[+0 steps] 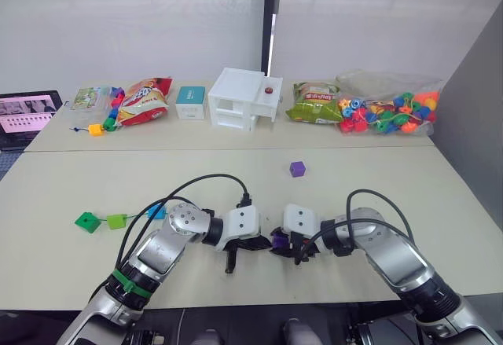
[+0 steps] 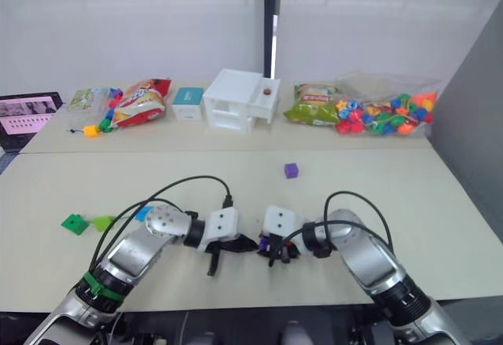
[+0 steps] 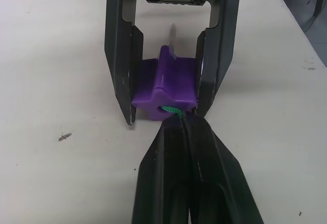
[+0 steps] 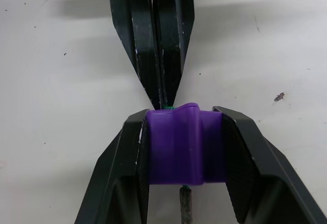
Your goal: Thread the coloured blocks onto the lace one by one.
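At the front middle of the table my two grippers meet tip to tip. My right gripper point(image 4: 180, 115) is shut on a purple block point(image 4: 180, 147). My left gripper point(image 3: 179, 126) is shut on the green lace point(image 3: 172, 110) right at the block's hole. The lace's greyish tip point(image 3: 172, 32) sticks out of the block's far side. A second purple block point(image 1: 297, 169) lies alone further back. At the left, a dark green block point(image 1: 87, 222), a light green block point(image 1: 116, 221) and a blue block point(image 1: 156, 211) lie in a row.
Along the back stand a white box point(image 1: 242, 97), a teal box point(image 1: 190, 101), snack bags point(image 1: 145, 100) and a clear bag of beads point(image 1: 389, 113). A bead string with a yellow cube point(image 1: 96, 130) and a screen point(image 1: 27, 113) lie at the back left.
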Robot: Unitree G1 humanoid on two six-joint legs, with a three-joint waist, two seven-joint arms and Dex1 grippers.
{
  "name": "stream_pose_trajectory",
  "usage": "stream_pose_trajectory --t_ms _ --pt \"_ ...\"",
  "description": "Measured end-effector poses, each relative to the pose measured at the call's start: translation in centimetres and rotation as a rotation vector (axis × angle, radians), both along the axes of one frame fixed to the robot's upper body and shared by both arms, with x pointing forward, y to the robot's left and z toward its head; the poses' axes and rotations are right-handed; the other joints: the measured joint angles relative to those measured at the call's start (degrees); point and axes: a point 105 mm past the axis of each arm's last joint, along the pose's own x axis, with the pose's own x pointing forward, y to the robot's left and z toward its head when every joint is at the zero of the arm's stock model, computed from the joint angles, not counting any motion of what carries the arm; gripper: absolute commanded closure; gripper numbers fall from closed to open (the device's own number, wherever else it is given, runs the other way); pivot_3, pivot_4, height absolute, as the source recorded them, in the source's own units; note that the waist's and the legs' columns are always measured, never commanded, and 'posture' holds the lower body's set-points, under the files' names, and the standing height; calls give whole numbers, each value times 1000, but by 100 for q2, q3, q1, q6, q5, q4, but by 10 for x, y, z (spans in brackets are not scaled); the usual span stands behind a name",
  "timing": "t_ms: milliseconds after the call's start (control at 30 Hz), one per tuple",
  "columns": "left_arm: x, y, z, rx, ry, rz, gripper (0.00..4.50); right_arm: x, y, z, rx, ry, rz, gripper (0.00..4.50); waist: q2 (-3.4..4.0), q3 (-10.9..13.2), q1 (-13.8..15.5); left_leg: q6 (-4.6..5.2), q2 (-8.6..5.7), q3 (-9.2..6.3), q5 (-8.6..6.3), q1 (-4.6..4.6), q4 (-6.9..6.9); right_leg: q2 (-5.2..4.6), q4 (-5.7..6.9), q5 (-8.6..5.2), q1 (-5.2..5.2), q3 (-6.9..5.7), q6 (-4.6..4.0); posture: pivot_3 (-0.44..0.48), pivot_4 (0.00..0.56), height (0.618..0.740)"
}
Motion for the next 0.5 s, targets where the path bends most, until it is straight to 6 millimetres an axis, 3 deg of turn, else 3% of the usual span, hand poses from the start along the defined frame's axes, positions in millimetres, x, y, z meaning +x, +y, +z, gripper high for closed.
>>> stream_pose_trajectory --t_ms 200,333,500 --pt "-1 20 3 54 26 12 1393 -2 -6 5 24 20 -52 42 0 0 5 0 -1 -1 0 -3 0 -2 0 0 -2 0 0 0 150 740" --pt "3 20 12 67 17 8 1393 -4 -27 11 -3 11 -98 42 0 1 85 0 -4 0 0 -10 5 -4 -6 0 0 -1 1 0 150 740" --pt "4 -6 23 22 -14 -46 1393 -9 -44 12 -36 9 -132 42 0 0 137 1 -3 2 -1 -10 6 -2 -6 0 0 -1 1 0 150 740"
